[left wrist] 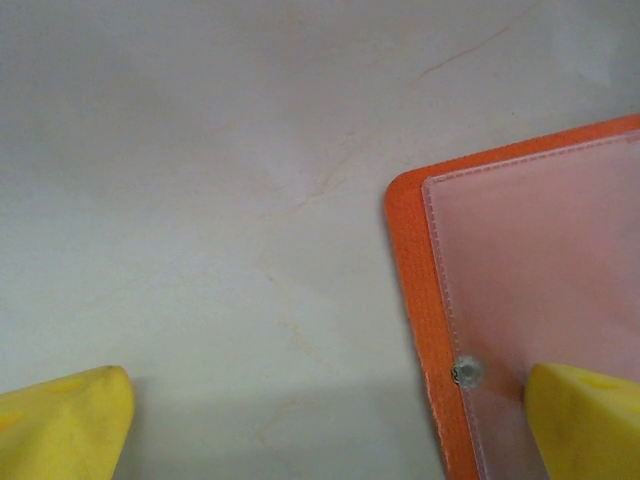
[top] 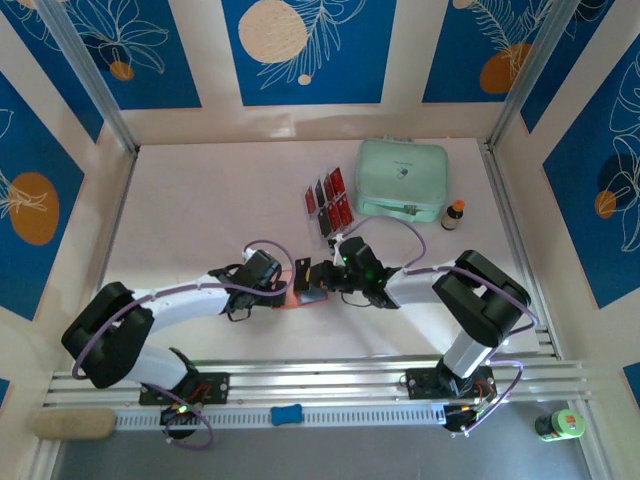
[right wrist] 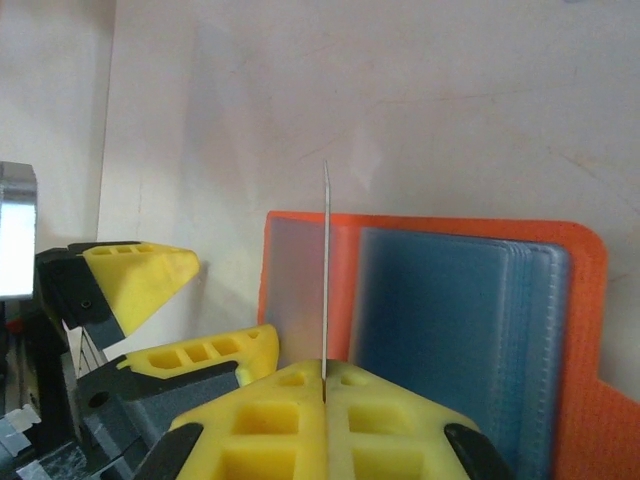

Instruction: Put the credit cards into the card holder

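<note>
Card [right wrist: 325, 260]: pinched upright, edge-on, between closed fingers of right gripper [right wrist: 325, 375]; hangs just above open orange wallet [right wrist: 585, 300], over clear pocket beside blue-grey slots [right wrist: 450, 330]. Wallet: lies mid-table, toward near edge, between both grippers. Left gripper [left wrist: 320, 430]: gapes wide at wallet's corner, one finger [left wrist: 585, 425] over clear pocket, other over bare table [left wrist: 200, 200]. Spare cards [top: 328, 203]: stand in two rows farther back, left of mint case [top: 402, 180].
</note>
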`<state>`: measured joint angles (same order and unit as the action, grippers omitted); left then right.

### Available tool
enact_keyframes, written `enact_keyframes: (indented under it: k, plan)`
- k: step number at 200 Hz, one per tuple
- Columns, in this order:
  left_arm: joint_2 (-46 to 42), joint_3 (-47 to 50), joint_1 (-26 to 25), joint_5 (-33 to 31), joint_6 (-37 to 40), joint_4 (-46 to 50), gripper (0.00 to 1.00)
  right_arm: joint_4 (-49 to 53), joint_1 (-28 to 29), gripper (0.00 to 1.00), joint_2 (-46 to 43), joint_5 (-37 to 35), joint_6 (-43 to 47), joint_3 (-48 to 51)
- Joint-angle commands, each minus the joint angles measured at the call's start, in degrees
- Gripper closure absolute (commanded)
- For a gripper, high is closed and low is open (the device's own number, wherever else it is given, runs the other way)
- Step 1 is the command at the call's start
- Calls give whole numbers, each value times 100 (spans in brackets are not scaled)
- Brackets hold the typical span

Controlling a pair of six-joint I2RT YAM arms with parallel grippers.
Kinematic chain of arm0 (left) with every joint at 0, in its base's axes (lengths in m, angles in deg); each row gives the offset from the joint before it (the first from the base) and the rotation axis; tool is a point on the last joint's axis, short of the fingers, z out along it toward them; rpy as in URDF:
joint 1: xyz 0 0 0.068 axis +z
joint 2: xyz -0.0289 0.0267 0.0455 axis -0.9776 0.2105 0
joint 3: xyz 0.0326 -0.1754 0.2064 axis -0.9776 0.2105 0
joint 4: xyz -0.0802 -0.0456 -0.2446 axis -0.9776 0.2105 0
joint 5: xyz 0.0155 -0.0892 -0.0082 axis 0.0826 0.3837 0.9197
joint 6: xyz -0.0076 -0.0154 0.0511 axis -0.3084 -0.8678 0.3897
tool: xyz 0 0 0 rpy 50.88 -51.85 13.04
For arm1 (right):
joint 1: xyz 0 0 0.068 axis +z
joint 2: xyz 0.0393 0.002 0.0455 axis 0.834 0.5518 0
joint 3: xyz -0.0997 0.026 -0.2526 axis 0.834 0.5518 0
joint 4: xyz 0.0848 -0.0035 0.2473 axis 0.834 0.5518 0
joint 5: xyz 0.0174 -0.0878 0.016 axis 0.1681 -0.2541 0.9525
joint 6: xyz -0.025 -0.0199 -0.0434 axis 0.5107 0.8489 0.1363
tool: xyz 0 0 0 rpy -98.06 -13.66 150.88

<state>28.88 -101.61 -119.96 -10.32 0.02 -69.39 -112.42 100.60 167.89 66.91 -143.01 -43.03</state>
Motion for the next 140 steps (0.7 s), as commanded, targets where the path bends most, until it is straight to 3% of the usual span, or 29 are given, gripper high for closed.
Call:
enact_keyframes:
  k: [1,140]
  plan:
    - [-90,73,65,-33,-83,7,0,-131,58,100,113,-116,-54,15]
    - [-42,106,65,17,-111,-75,0,-194,73,100,370,264,-145,34]
